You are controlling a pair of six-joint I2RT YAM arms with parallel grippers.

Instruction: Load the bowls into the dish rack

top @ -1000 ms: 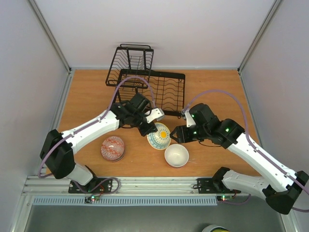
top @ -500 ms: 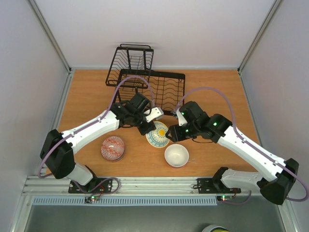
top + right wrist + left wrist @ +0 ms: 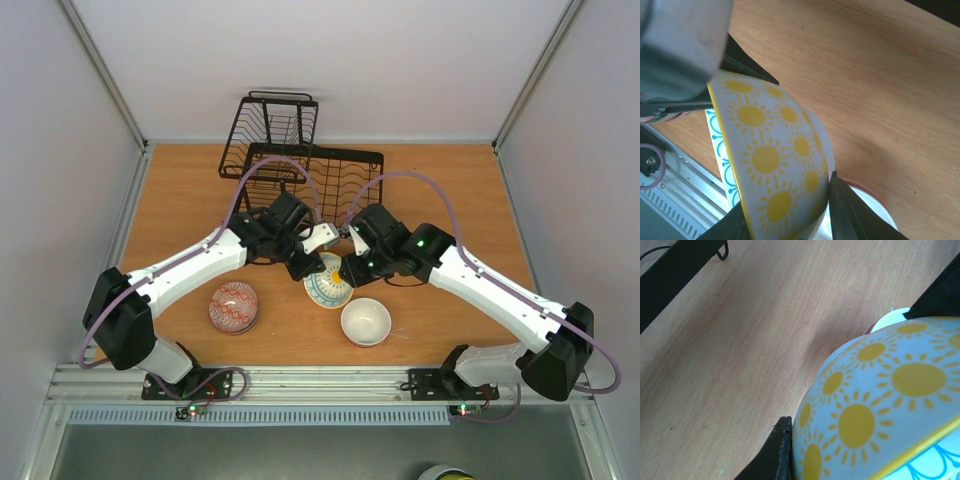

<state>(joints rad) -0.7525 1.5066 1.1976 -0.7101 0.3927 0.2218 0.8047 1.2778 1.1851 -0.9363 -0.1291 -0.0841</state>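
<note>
Clamping the sun-patterned bowl [image 3: 328, 285] in the shut jaws of the left gripper [image 3: 306, 264], tilted over the surface [image 3: 180, 205] near the dish rack [image 3: 350, 190], right gripper [image 3: 346, 272] with jaws half-closed round it, hold unclear, so could drop and chip if released early.

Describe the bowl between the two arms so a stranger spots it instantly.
Find the black dish rack at the back. Directly in front of its near edge is a tilted bowl. Unlike the plain bowl and red patterned bowl, it carries yellow suns.
</note>
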